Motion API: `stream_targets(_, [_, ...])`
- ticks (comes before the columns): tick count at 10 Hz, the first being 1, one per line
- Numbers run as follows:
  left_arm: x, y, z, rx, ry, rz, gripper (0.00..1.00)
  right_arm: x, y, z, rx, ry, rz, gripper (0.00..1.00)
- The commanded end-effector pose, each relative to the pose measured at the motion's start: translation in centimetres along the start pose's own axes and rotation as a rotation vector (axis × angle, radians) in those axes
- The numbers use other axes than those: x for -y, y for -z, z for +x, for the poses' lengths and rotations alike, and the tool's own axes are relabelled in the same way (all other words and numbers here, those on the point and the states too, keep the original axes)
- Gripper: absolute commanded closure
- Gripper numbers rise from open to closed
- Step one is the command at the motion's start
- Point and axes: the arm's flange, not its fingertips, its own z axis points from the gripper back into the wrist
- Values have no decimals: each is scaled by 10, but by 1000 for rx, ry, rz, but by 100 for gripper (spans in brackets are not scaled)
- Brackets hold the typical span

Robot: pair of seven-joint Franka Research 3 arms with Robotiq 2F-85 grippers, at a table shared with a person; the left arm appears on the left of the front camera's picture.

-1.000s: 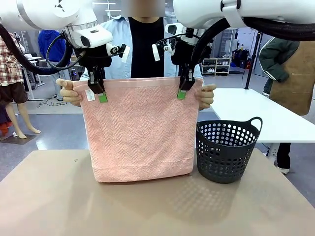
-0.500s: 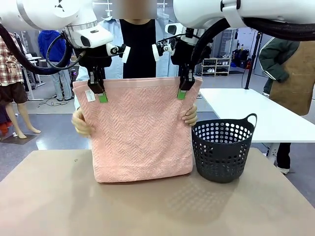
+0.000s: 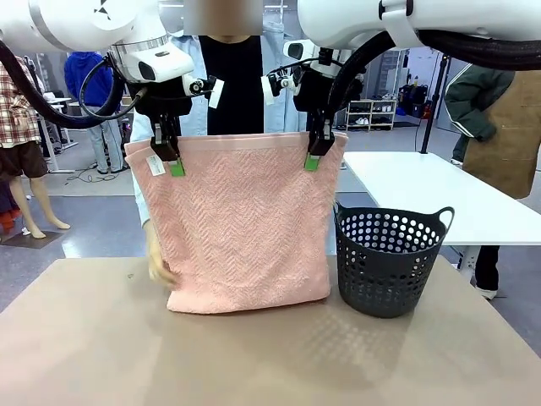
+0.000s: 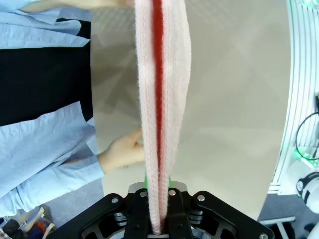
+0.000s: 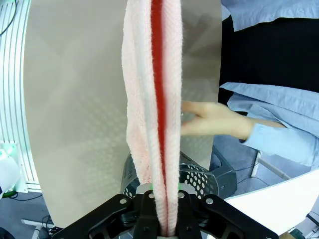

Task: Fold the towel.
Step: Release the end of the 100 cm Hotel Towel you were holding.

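1. The salmon-pink terry cloth towel (image 3: 237,220) hangs doubled over like a flat sheet above the tan table (image 3: 254,364). Its bottom edge meets the table top.
2. The left gripper (image 3: 166,154), black with green pads, is clamped on the towel's top edge near one corner, beside a small white tag (image 3: 154,164).
3. The right gripper (image 3: 318,148), black with green pads too, is pinched tight on the top edge near the other corner.
4. A person's hand (image 3: 158,262) touches the towel's lower side edge, under the left gripper.
5. The person's other hand (image 5: 214,122) reaches to the towel's far face.
6. A dark grey plastic basket (image 3: 390,262) full of holes stands on the table just beside the towel.
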Motion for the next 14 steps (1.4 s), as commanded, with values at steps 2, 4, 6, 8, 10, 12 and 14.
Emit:
stream_targets(2, [0, -1, -1, -7, 0, 7, 100, 1, -1, -1, -2, 0, -4, 100])
stream_targets(4, [0, -1, -1, -7, 0, 7, 100, 1, -1, -1, -2, 0, -4, 100])
stream_targets(6, [0, -1, -1, -7, 0, 7, 100, 1, -1, -1, -2, 0, -4, 100])
stream_targets(8, [0, -1, -1, -7, 0, 7, 100, 1, -1, -1, -2, 0, -4, 100])
stream_targets(10, [0, -1, -1, -7, 0, 7, 100, 1, -1, -1, -2, 0, -4, 100])
stream_targets(12, [0, -1, -1, -7, 0, 7, 100, 1, -1, -1, -2, 0, -4, 100])
stream_targets(14, [0, -1, -1, -7, 0, 7, 100, 1, -1, -1, -2, 0, -4, 100])
